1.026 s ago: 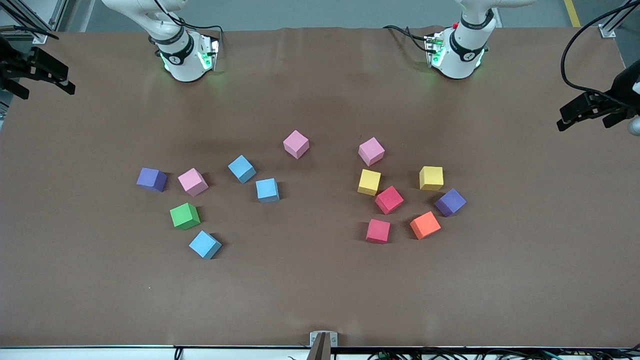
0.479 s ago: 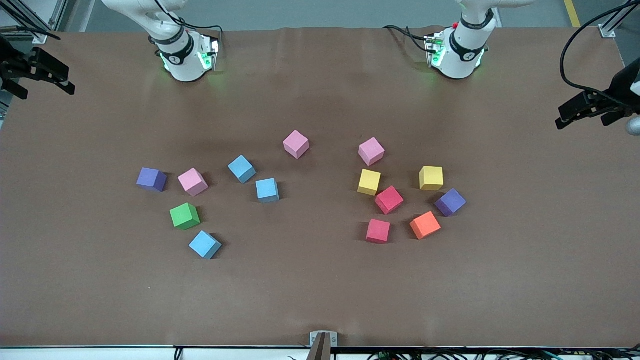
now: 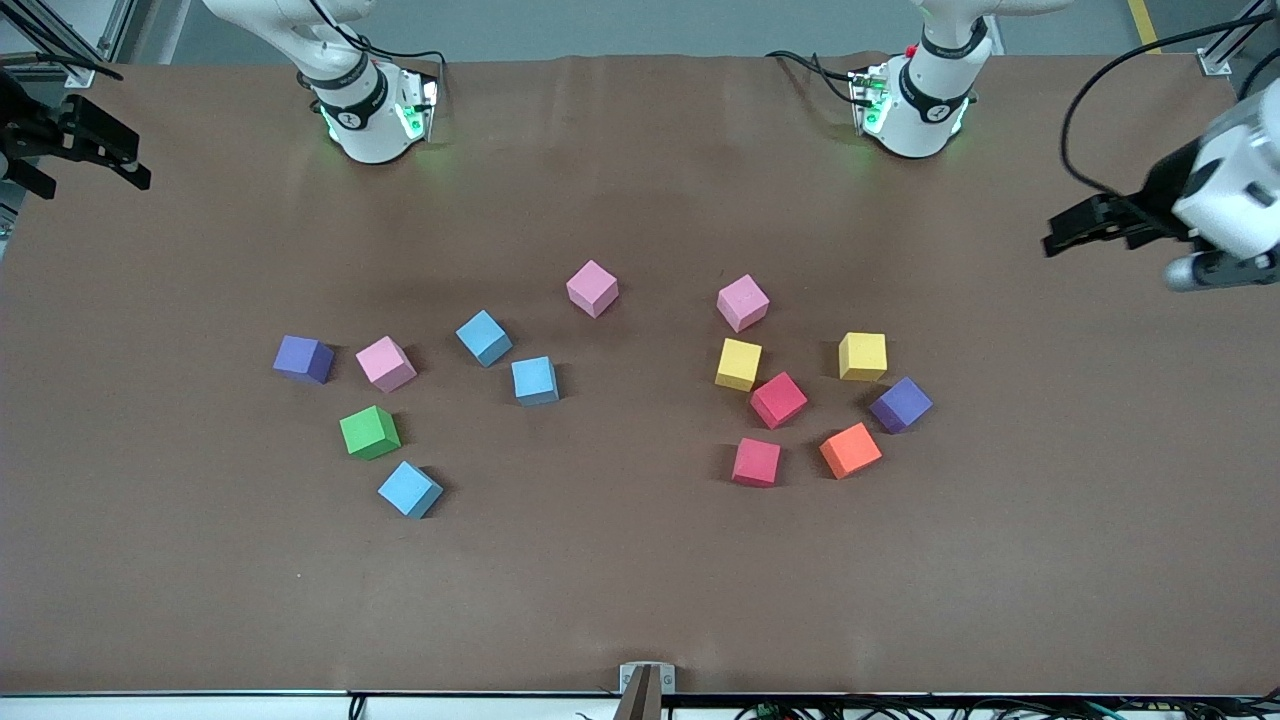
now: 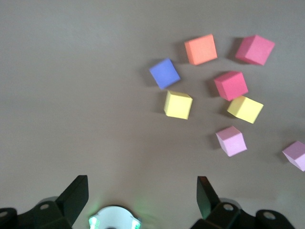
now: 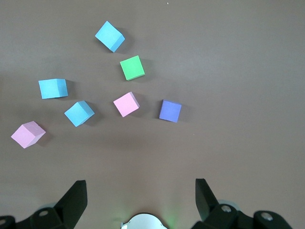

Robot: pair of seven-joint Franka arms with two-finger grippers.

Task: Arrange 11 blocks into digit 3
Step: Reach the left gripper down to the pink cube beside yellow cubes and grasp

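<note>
The whole bench (image 3: 640,600) is taken in from a high camera facing the two arm bases. Each wrist view is aimed straight down from well above the bench. The cubes around the orange cube (image 3: 851,450) (image 4: 200,49) are shared by the front and left wrist views; those around the green cube (image 3: 369,432) (image 5: 132,67) by the front and right wrist views.

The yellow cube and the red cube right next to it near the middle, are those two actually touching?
Cannot tell. In the front view the yellow cube and the red cube meet corner to corner with no visible gap; the left wrist view shows shadow between them.
</note>
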